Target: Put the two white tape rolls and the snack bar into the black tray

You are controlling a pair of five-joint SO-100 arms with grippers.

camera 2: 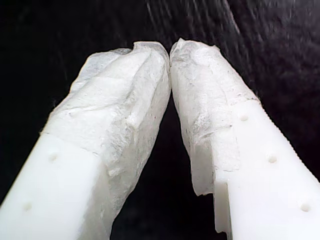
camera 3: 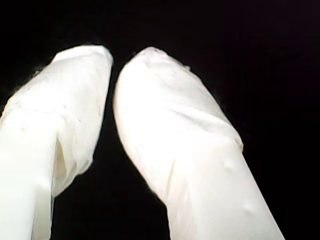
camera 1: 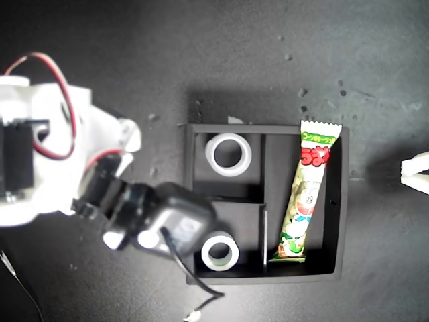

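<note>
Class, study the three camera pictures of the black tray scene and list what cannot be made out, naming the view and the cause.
- Exterior view: part of the tray's left side is hidden under the arm's black camera housing, near the lower tape roll.
- Exterior view: the white structure at the right edge is cut off.
- Exterior view: the snack bar print is too small to read.
- Wrist views: only the first gripper and second gripper over darkness; which arm is which stays unclear.

Snack bar (camera 1: pixel 307 196): carried large red lettering near its top end and small green print above it; neither could be read clearly.
</note>
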